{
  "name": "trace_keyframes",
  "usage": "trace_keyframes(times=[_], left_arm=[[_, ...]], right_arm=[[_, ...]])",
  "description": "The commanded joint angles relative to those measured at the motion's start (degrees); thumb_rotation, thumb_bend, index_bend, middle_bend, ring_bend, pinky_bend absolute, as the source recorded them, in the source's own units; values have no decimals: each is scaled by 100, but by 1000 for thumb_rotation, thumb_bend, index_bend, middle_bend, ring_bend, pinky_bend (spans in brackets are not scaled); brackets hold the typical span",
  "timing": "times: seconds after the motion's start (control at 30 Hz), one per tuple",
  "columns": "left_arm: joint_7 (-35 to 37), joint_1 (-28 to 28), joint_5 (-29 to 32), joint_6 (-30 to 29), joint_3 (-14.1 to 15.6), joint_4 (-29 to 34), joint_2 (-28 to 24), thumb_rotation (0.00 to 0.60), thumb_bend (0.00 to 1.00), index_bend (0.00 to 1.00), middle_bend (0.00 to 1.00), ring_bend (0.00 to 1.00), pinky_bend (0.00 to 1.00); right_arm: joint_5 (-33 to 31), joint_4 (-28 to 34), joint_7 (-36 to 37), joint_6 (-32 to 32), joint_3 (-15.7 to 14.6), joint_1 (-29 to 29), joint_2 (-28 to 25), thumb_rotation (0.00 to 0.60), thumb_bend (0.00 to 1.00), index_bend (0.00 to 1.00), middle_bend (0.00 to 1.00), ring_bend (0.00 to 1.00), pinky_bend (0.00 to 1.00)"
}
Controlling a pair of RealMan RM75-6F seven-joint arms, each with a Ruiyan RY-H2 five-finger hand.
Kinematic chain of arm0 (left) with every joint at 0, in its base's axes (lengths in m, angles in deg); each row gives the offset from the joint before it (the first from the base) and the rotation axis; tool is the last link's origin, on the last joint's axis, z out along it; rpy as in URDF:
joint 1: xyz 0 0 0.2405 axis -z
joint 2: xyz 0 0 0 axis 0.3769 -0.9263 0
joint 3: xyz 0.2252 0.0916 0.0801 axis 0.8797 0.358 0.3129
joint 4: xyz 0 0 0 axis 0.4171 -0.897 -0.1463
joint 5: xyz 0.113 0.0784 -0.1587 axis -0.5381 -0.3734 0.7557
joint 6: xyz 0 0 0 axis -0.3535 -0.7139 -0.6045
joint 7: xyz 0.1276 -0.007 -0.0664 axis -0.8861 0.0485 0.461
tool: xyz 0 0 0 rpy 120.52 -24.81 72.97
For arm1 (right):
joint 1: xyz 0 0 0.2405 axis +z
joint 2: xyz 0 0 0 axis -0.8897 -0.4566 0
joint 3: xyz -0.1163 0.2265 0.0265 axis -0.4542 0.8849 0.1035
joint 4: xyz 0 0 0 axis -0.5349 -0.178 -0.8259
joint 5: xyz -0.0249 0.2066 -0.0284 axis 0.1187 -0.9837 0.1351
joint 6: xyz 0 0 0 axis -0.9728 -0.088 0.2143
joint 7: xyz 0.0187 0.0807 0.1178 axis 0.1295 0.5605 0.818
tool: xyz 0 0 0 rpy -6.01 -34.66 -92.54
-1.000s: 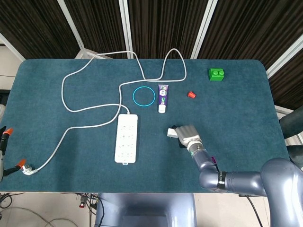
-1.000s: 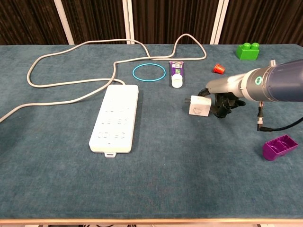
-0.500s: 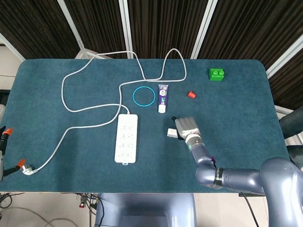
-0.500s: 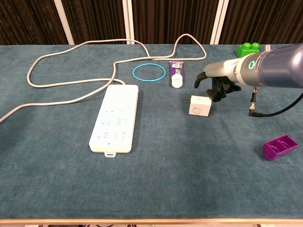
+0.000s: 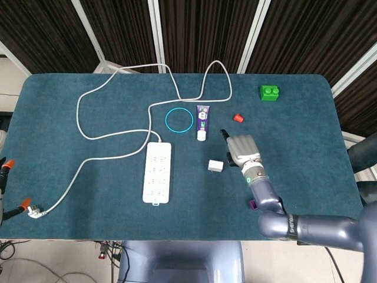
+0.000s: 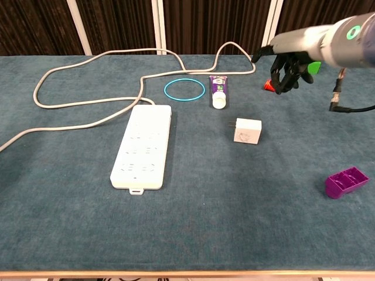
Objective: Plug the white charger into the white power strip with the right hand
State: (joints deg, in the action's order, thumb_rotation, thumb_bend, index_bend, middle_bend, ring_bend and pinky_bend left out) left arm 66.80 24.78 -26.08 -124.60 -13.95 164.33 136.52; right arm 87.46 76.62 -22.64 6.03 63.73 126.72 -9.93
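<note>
Strip [image 6: 142, 146] flat on the table [image 6: 193, 228], well off to the side of the right hand [image 6: 288, 67], cable [image 5: 94, 94] looping away behind. Sockets face up, none occupied.

Ring [image 6: 184, 89] and tube [image 6: 218, 92] between strip and hand, nearer the far edge.

Charger [image 6: 246, 130] lying loose on the cloth, below and just inboard of the hand, prongs pointing toward the strip. Not touching anything; apart from the hand.

Right hand raised clear of the table, fingers [image 6: 285, 75] loosely spread and curled downward, holding nothing. Small red cap [image 6: 268, 86] partly behind it in chest view; green block [image 5: 270, 92] beyond it. Purple scoop [image 6: 347, 181] near the front edge on the outer side.

Left hand partly visible at the left edge of the head view.

Step in hand, by the look of it: pre-grasp, charger not yet picked up, plugging not started.

Next move likely needs: descend onto the charger, pinch the body across its sides leaving prongs free, lift, rotate prongs down, carry across to a free socket, align, press straight in. Risk: charger sliding on the cloth or tilting in the pinch, spoiling prong alignment.
</note>
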Motion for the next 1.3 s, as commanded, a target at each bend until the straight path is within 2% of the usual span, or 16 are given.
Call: trace_keyframes(times=[0.03,0.13,0.37,0.6,1.3], left_arm=[[-5,-1,-5,0,4,2,2,600,154,104,0,0,0],[-18,1,-4,3,5,1,7,600,154,104,0,0,0],[-31,-1,-16,-1,11,10,13,600,153,104,0,0,0],[-52,3,-10,13,13,12,18,600,153,104,0,0,0],[-9,10,45,34,-19,8,-2,600,154,104,0,0,0]], right_arm=[[325,347,283,45,34,-251,-311,600,618,64,572,648,676],[632,631,391,37,-62,-435,-519,600,618,71,638,708,682],[1030,1135,381,226,-477,-719,-801,600,618,80,673,743,699],[1188,1077,284,420,-823,-845,-636,600,618,84,686,755,699],[966,596,191,579,-882,-738,1,600,619,90,688,758,699]])
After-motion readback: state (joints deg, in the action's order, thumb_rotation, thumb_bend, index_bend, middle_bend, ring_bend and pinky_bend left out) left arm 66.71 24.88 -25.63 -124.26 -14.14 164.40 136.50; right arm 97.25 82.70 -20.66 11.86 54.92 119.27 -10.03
